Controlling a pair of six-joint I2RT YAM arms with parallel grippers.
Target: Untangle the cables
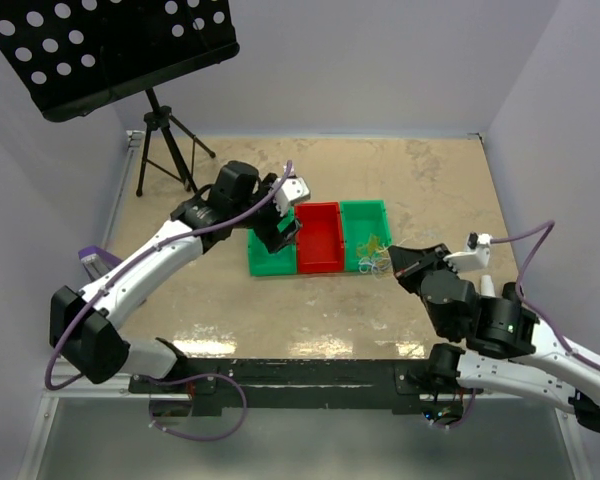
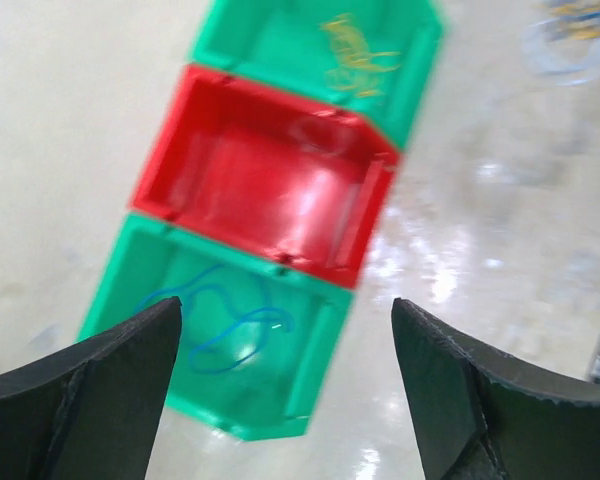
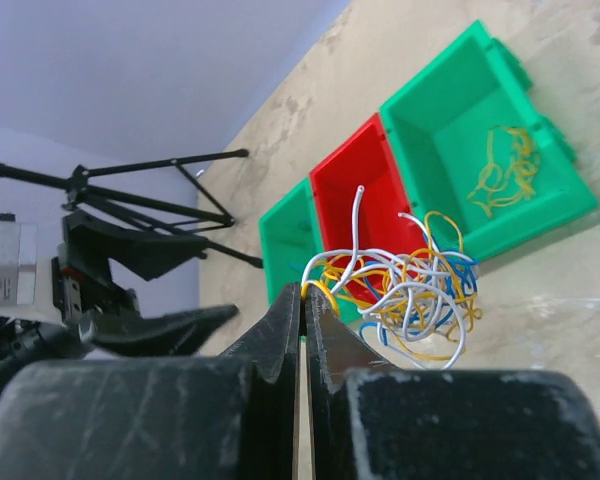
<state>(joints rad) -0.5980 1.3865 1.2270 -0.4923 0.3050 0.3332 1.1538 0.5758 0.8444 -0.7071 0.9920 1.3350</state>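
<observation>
A tangle of white, yellow and blue cables (image 3: 420, 295) hangs from my right gripper (image 3: 304, 290), which is shut on a yellow cable (image 3: 322, 287) of the bundle. In the top view the tangle (image 1: 375, 257) sits at the front of the right green bin (image 1: 365, 215), just left of the right gripper (image 1: 400, 262). My left gripper (image 2: 285, 330) is open and empty above the left green bin (image 2: 130, 290), which holds a loose blue cable (image 2: 215, 325). The red bin (image 2: 270, 180) looks empty. The right green bin holds yellow cables (image 2: 360, 50).
Three bins stand in a row mid-table: green (image 1: 265, 262), red (image 1: 318, 238), green. A black music stand (image 1: 110, 45) on a tripod (image 1: 165, 150) stands at the back left. Walls close the table's sides.
</observation>
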